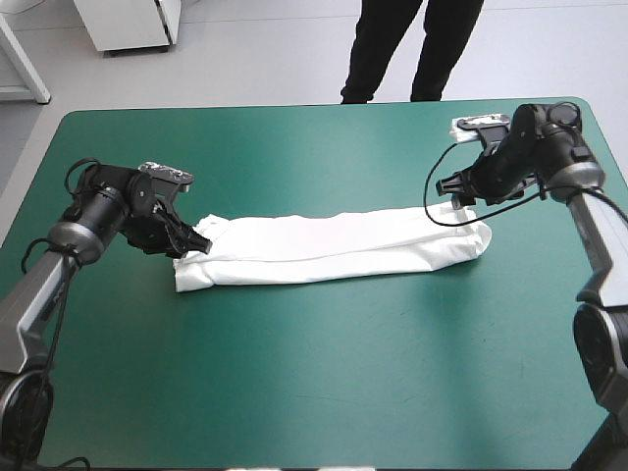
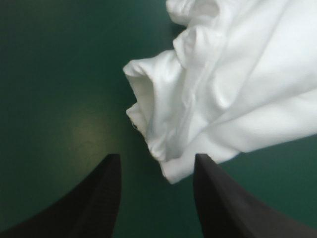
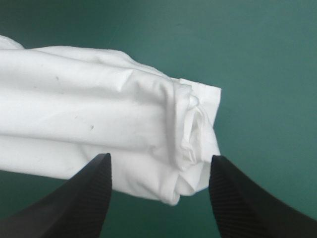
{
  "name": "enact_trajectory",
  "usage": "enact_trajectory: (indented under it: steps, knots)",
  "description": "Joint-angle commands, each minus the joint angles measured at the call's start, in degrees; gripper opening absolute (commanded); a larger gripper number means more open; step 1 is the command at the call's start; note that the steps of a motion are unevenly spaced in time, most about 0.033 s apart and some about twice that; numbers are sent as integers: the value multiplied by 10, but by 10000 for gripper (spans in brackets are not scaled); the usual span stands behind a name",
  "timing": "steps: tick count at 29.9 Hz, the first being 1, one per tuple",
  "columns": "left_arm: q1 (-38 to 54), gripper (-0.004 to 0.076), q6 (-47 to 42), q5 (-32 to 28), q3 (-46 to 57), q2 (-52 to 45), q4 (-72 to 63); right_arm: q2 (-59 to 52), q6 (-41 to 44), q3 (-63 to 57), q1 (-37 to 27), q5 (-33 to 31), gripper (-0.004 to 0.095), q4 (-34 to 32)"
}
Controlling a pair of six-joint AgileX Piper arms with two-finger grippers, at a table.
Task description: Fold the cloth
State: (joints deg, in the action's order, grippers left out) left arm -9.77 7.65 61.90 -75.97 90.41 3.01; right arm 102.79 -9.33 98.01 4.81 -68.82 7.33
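T-shirt [image 1: 334, 245] lay on teal-green table [image 1: 314, 392], folded into long white strip. Strip ran from left side to right side, near middle of table. My left gripper [image 1: 199, 241] hovered over left end of strip. Its black fingers stood apart and held nothing. Bunched end of cloth lay just ahead of them. My right gripper [image 1: 459, 199] was at right end. Its fingers stood wide apart too, empty, with rolled end of strip just ahead, between them.

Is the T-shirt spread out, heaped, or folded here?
Folded: the T-shirt lies as one long narrow band on the teal-green cover, layered edges showing at both ends.
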Motion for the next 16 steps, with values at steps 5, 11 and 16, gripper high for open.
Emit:
enact_trajectory:
  steps: [5,11,16]
  knots:
    - [-3,351,57,5,-46,-130,-181,-163,8,-22,-17,-10,564,-25]
    - [-3,351,111,-14,-51,-131,-332,-280,29,-134,-17,4,564,-67]
    - [-9,351,166,-39,-51,-103,-427,-377,63,-227,-17,27,564,-109]
